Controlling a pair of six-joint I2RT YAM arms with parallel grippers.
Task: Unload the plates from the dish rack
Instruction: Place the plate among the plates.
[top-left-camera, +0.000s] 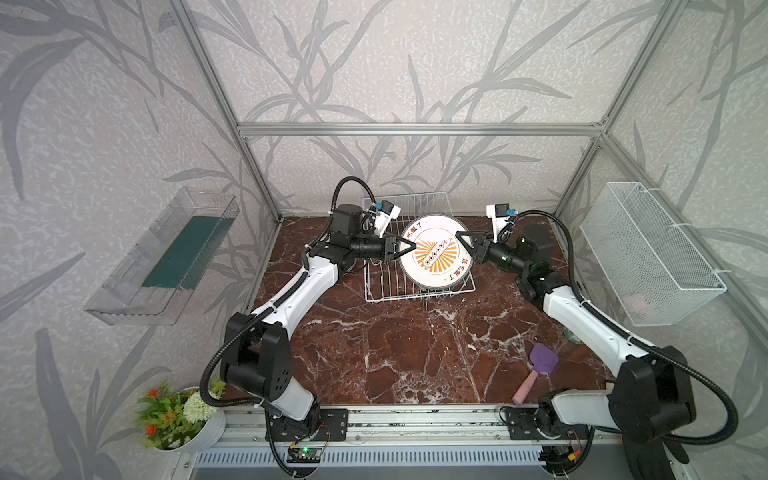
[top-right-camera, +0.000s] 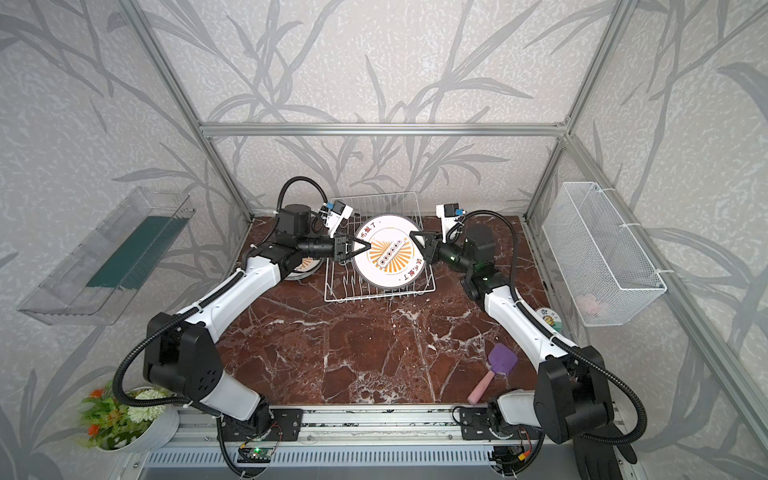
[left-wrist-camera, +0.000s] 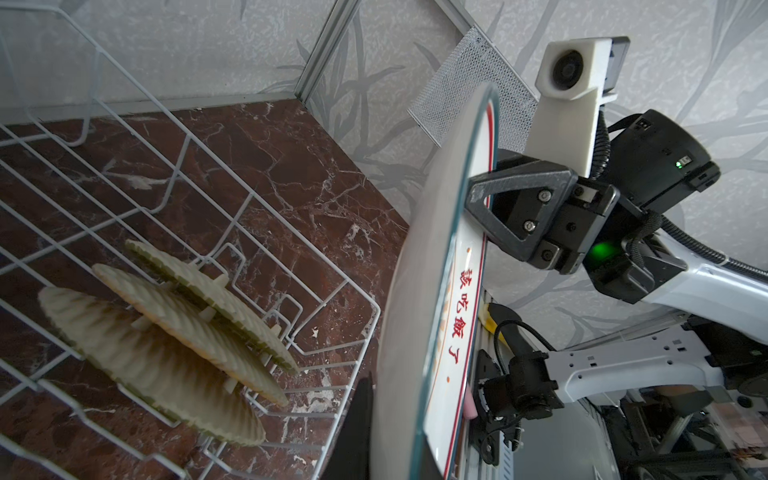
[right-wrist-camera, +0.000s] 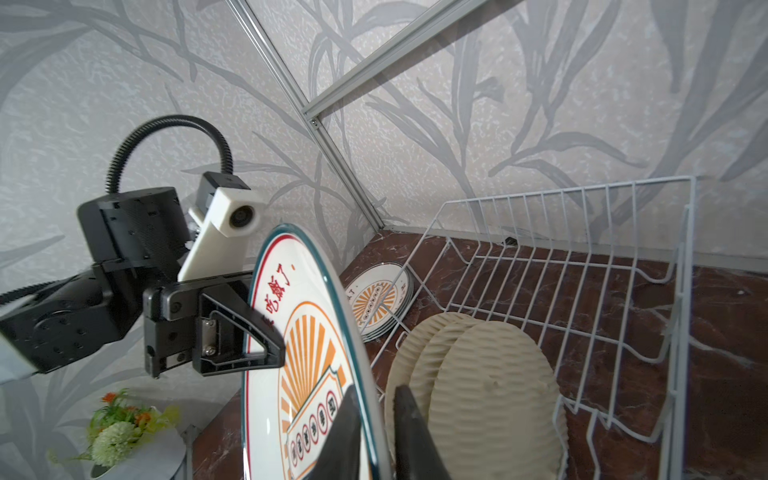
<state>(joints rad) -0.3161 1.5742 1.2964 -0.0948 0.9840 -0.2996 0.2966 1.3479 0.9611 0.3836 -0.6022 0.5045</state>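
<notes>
A white sunburst plate stands on edge, lifted over the right part of the dish rack. My left gripper is shut on its left rim. My right gripper straddles the right rim, its jaws slightly parted and open. Three yellow woven plates stand between the rack's tines; in both top views the held plate hides them. More sunburst plates lie stacked on the table left of the rack.
A white mesh basket hangs on the right wall and a clear tray on the left wall. A purple-and-pink spatula lies front right. A small printed dish sits beside the right arm. A flower pot stands front left.
</notes>
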